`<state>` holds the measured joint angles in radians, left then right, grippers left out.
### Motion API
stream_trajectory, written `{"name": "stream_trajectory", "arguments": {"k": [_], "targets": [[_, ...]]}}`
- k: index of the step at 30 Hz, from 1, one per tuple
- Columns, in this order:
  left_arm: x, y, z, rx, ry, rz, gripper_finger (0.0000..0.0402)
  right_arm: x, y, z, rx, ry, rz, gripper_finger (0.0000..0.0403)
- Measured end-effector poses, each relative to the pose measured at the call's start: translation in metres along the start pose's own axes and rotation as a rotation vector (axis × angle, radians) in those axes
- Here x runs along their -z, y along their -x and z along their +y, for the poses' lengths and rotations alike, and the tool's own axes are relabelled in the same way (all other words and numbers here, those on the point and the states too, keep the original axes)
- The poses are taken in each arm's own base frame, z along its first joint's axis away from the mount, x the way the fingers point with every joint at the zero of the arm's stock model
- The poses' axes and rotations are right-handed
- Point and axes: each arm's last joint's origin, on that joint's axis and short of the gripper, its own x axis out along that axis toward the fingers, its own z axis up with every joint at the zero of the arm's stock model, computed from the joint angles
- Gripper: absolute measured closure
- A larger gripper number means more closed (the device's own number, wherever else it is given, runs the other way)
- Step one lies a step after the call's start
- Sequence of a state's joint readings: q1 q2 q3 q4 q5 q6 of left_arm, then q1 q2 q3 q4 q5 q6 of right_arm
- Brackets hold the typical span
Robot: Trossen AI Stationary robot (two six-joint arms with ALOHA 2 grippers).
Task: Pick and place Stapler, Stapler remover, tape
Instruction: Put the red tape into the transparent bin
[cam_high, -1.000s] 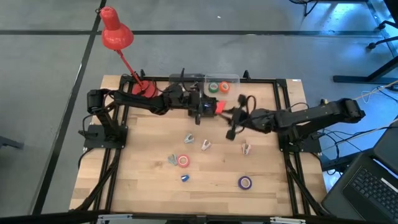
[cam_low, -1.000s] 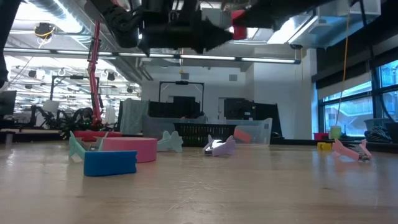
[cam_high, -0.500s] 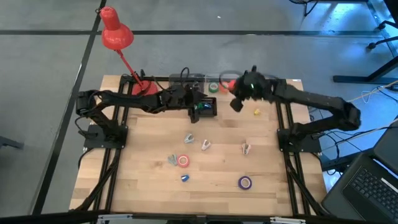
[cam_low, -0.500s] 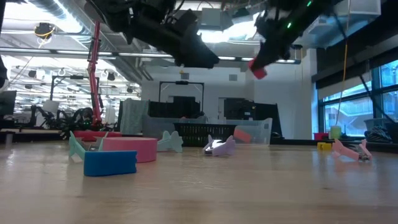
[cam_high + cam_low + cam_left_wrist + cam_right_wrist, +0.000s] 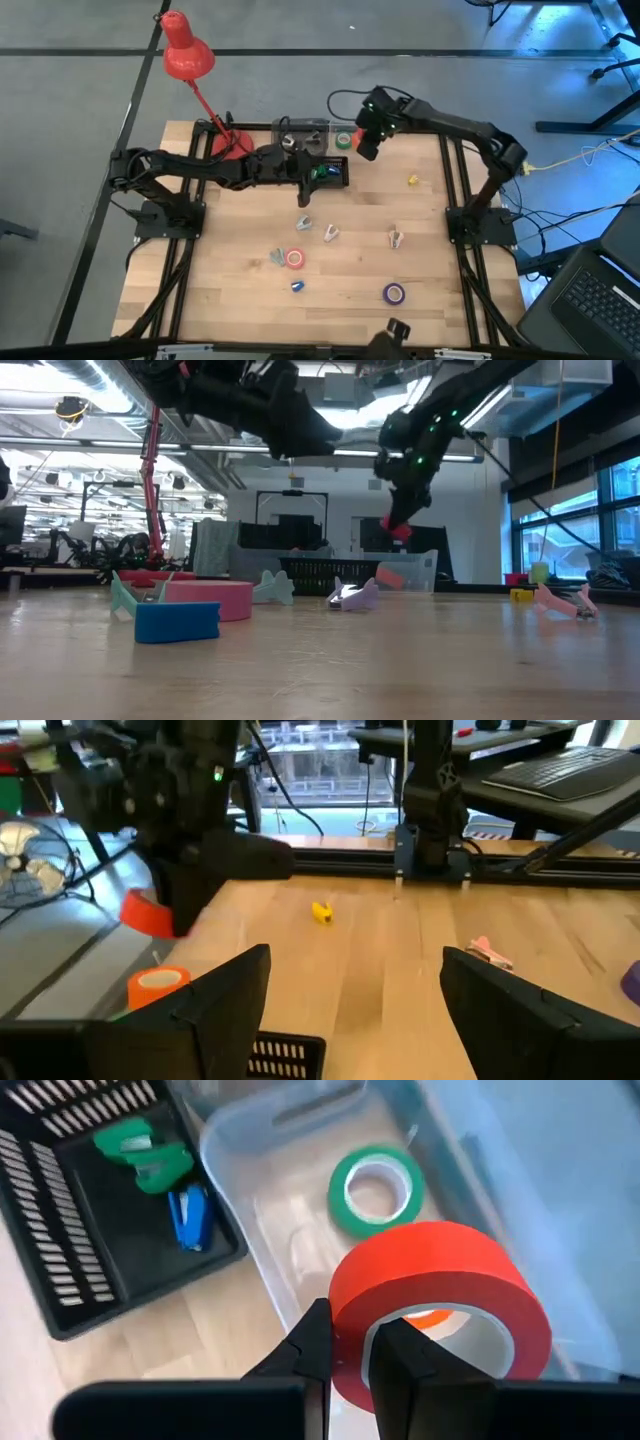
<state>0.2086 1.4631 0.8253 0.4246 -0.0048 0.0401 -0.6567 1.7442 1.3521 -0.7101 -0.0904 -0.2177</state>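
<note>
Right gripper (image 5: 350, 1355) pinching the wall of a red-orange tape roll (image 5: 440, 1315), one dark finger inside the pale core and one outside, jaws nearly pressed together on the thin band; hanging above a clear plastic bin (image 5: 300, 1230) at the far edge of the table. Lying flat inside that smooth, translucent, round-cornered bin: a green tape roll (image 5: 377, 1190), and an orange roll partly hidden behind the held one. Sitting just left of the bin: a black slatted basket (image 5: 60, 1270) holding a green item and a small blue item. Left gripper (image 5: 355, 1010) hovering over the basket area with fingers spread wide, gripping nothing. Scattered on the bare wooden table (image 5: 350, 270), nearer the front: a purple roll (image 5: 394, 293), a red roll (image 5: 295, 259) and several small claw-shaped pieces.
</note>
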Motion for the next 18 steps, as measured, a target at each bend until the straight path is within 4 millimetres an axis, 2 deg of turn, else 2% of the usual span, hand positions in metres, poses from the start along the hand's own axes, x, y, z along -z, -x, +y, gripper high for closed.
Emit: {"name": "stream_trajectory", "arguments": {"k": [10,18], "targets": [[0.000,0.000,-0.001,0.024,0.001,-0.004,0.0119,0.016,-0.036,-0.043,-0.039,-0.102,0.086,0.0366],[-0.001,0.000,-0.001,0.024,0.001,-0.006,0.0119,0.028,-0.068,-0.058,-0.092,-0.142,0.149,0.0366]]}}
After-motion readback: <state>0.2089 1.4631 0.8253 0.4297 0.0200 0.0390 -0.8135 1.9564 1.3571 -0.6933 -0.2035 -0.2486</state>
